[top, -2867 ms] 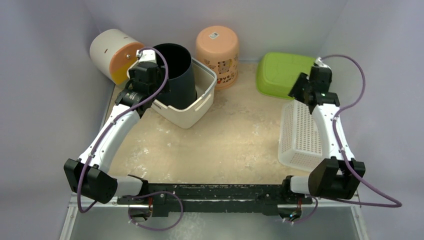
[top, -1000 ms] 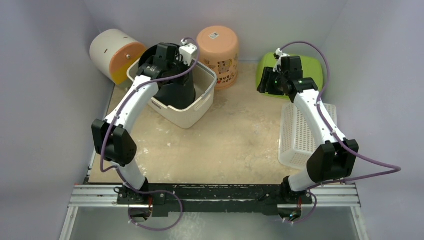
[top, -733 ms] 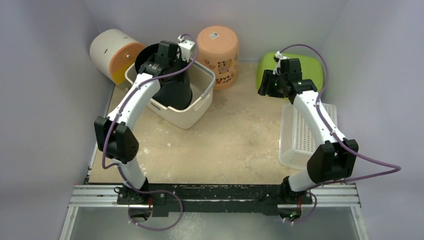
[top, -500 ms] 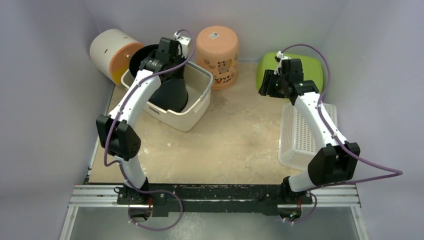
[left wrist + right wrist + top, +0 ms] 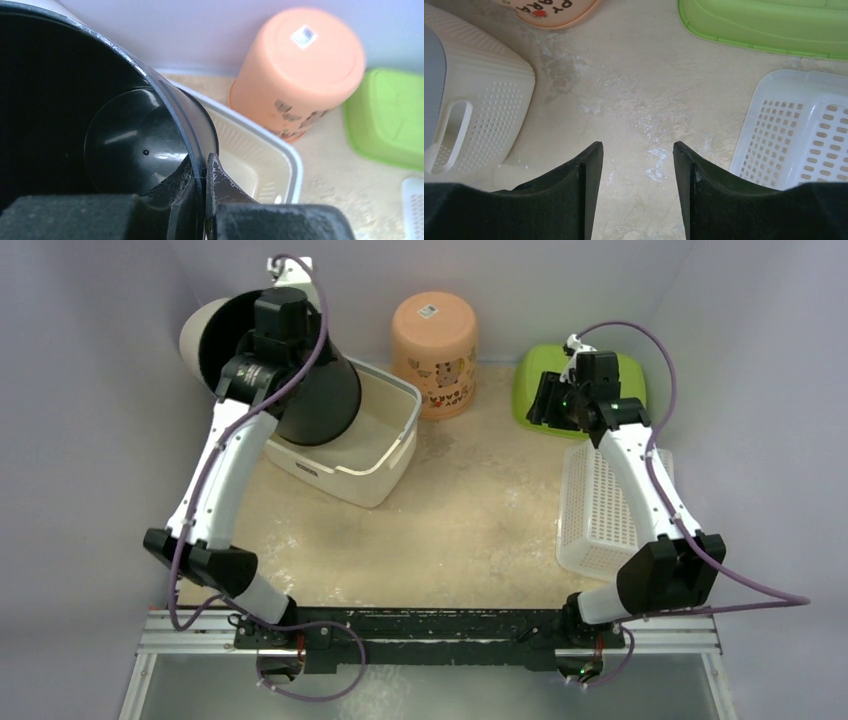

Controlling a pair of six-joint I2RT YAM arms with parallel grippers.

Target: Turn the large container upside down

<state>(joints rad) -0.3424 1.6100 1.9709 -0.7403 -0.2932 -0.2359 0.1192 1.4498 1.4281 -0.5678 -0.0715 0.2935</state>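
Nearest on the right of the desk (image 5: 450,530) lies a white mesh basket (image 5: 600,510). Beyond it the right pincer (image 5: 637,150) hangs part-way open and empty over bare desk. On the left, the left pincer (image 5: 202,172) is clamped on the rim of the black bucket (image 5: 322,400), which is raised and tipped sideways, its base over the cream bin (image 5: 345,475). At the back stand an upturned peach cup (image 5: 435,340) and a green tub (image 5: 764,20).
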